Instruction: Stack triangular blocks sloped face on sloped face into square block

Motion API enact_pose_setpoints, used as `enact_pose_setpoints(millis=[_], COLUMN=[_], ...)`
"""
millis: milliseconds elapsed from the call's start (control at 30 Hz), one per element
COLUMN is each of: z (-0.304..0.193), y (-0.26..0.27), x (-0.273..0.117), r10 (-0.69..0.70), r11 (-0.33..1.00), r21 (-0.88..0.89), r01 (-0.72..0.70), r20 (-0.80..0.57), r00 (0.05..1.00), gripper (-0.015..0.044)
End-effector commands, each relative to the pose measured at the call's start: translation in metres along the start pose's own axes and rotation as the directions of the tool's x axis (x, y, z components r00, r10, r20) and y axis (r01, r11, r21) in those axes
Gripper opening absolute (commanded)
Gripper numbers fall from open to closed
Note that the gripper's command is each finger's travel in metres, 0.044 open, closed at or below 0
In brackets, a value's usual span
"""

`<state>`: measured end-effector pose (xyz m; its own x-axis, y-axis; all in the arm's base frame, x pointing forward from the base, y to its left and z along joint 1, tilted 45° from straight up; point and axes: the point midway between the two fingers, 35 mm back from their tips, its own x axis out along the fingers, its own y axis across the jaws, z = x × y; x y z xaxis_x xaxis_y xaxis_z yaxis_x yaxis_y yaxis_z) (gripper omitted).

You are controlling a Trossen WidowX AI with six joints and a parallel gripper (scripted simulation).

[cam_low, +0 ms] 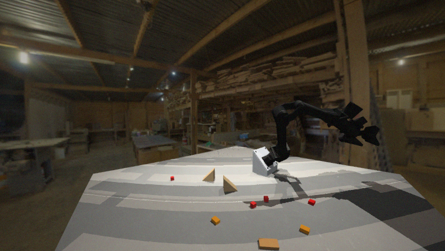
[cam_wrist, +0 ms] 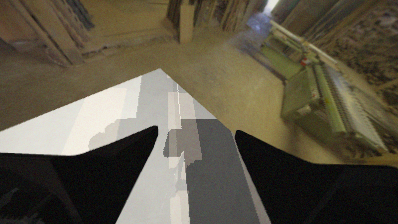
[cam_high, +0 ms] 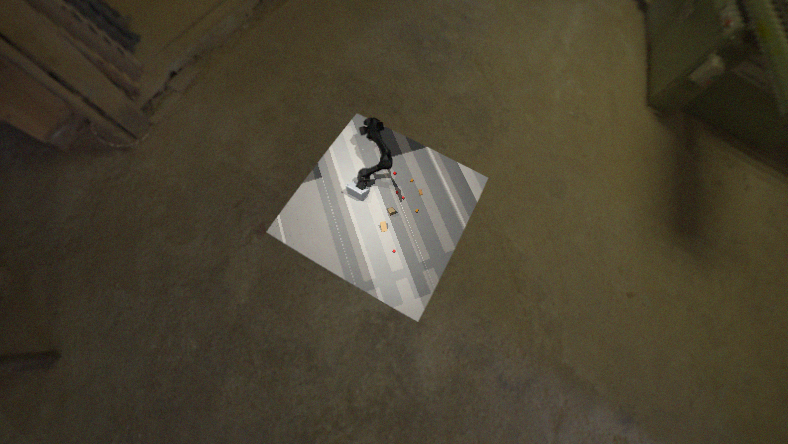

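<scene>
One triangular block (cam_high: 383, 226) (cam_low: 210, 176) stands on the table (cam_high: 308, 215) (cam_low: 155, 230), its outline peaking at the right in the exterior view. The other triangular block (cam_high: 392, 211) (cam_low: 229, 185) stands apart from it, nearer to the exterior view, and peaks at its left there. The blocks do not touch. My gripper (cam_low: 370, 144) (cam_wrist: 197, 131) is open and empty, raised high above the table at the far side of the arm base from both blocks. Neither block shows in the wrist view.
Small red cubes (cam_high: 393, 251) (cam_low: 171, 178), (cam_low: 265, 198) and orange blocks (cam_high: 417, 210) (cam_low: 215, 220), (cam_low: 304, 229) lie around the table. A flat tan block (cam_high: 420, 192) (cam_low: 268, 243) lies near the exterior camera. The arm's pale base (cam_high: 357, 191) (cam_low: 261, 165) stands beyond the wedges.
</scene>
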<state>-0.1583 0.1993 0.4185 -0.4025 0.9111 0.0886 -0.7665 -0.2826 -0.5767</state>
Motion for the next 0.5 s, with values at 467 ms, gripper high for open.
enact_pose_setpoints(millis=[467], z=[-0.086], y=[-0.075], x=[0.042], r10=[-0.227], r11=[0.932], r21=[-0.347], r01=[0.104], r20=[-0.336], r00=[0.914], gripper=[0.044])
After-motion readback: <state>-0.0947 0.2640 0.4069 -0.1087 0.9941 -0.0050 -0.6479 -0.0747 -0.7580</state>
